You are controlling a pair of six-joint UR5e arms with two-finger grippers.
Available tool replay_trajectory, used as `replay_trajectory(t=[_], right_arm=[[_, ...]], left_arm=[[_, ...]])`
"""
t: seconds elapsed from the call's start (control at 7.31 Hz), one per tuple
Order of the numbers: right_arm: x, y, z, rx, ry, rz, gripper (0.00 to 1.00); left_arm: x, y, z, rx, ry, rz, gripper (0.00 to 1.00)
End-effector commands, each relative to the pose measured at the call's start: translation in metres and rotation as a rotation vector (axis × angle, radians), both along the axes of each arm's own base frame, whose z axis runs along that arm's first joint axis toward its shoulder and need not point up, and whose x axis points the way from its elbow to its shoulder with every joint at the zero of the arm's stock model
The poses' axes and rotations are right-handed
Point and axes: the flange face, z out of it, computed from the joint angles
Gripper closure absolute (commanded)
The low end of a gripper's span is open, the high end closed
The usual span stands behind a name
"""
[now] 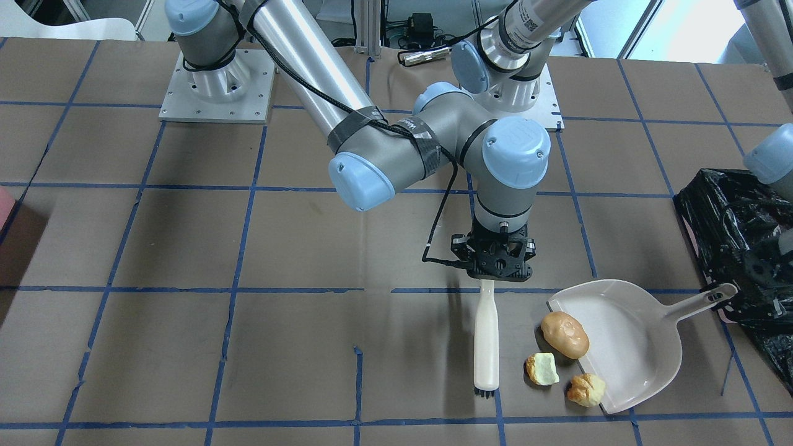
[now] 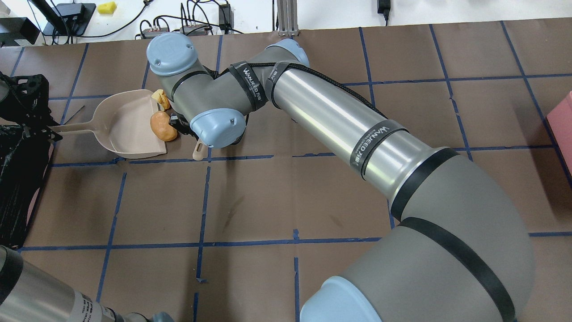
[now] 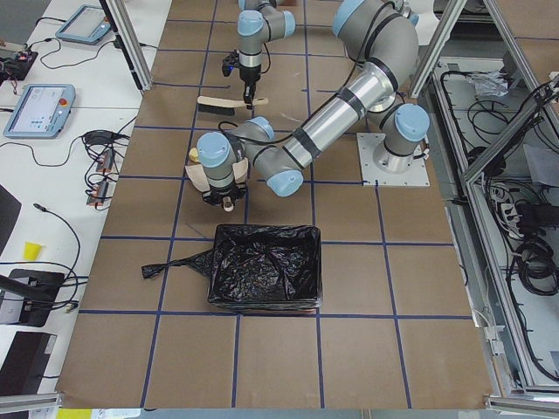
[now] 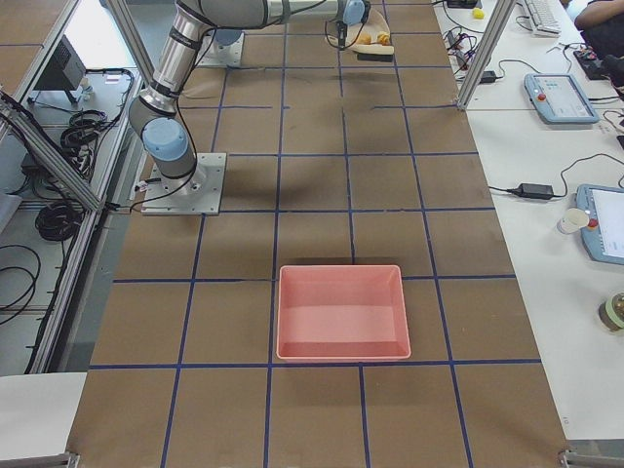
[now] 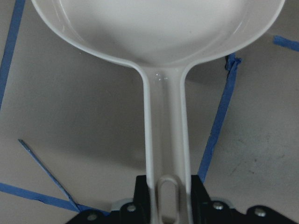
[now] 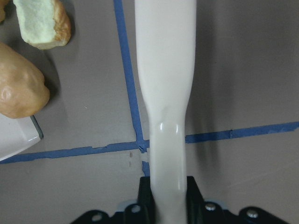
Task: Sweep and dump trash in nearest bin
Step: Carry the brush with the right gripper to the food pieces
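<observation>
Three food scraps gather at the mouth of the pale grey plastic dustpan (image 1: 638, 347): the tan-brown potato-like oval (image 1: 564, 334) and the golden-brown bread-like lump (image 1: 586, 389) touch its front lip, and the pale yellow-green bitten chunk (image 1: 543, 369) sits on the brown bench (image 1: 186, 248) just beside them. The right end effector (image 6: 166, 196) pinches the handle of the white brush (image 1: 486, 337), which extends alongside the chunk. The left end effector (image 5: 167, 196) clamps the dustpan's handle, near the large black-bag-lined bin (image 3: 265, 266).

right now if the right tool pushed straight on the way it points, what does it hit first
Probably the table. The right tool points down across the brush it grips, whose bristles seem at or near the surface. The scraps sit off to the side; depth is unclear.
</observation>
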Motion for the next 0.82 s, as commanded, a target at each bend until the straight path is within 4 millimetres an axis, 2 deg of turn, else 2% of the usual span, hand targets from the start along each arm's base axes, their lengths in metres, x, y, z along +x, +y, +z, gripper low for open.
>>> replay_trajectory(t=[0.0, 0.41, 0.68], right_arm=[[0.022, -0.009, -0.010, -0.009, -0.019, -0.007, 0.88], [0.032, -0.024, -0.016, -0.026, -0.032, -0.008, 0.87], [0.037, -0.031, -0.032, -0.020, -0.027, -0.010, 0.87]], left_arm=[[0.000, 0.000, -0.001, 0.001, 0.001, -0.003, 1.00], [0.000, 0.001, -0.002, 0.004, 0.003, 0.002, 1.00], [0.000, 0.001, -0.002, 0.004, 0.001, -0.001, 1.00]])
